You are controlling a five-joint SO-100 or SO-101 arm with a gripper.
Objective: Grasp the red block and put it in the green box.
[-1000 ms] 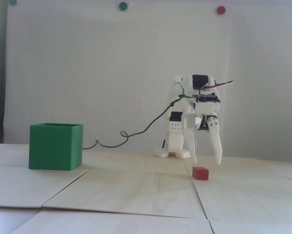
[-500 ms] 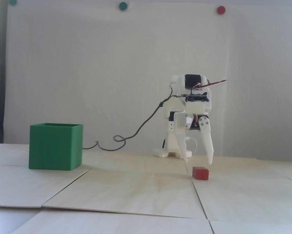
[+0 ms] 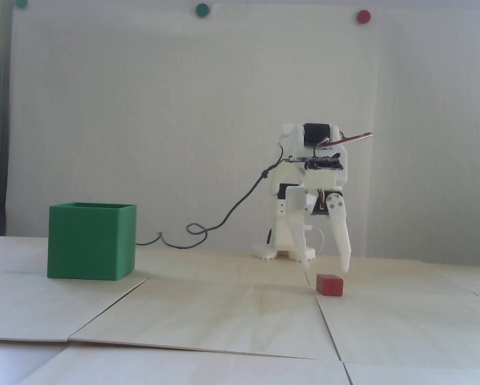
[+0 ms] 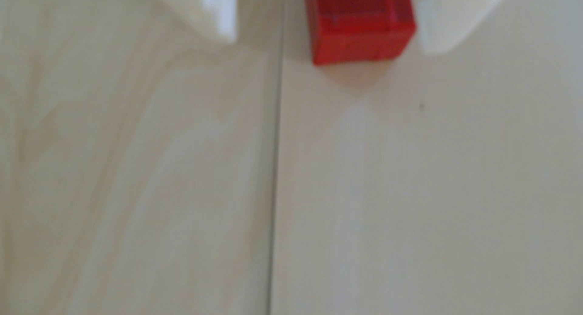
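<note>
Both jaws, still spread, remain poised above the red block [image 3: 329, 285].

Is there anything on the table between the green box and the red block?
Nothing: in the fixed view only bare light wood panels lie between the green box and the red block.

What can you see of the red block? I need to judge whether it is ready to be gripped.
The red block is a small, matte, solid-looking cuboid, slightly wider than tall, lying flat on the pale wooden table just right of a board seam. The open gripper hangs above it, fingertips to either side, not touching. In the wrist view the block sits between both fingers, blurred, casting a soft shadow.
</note>
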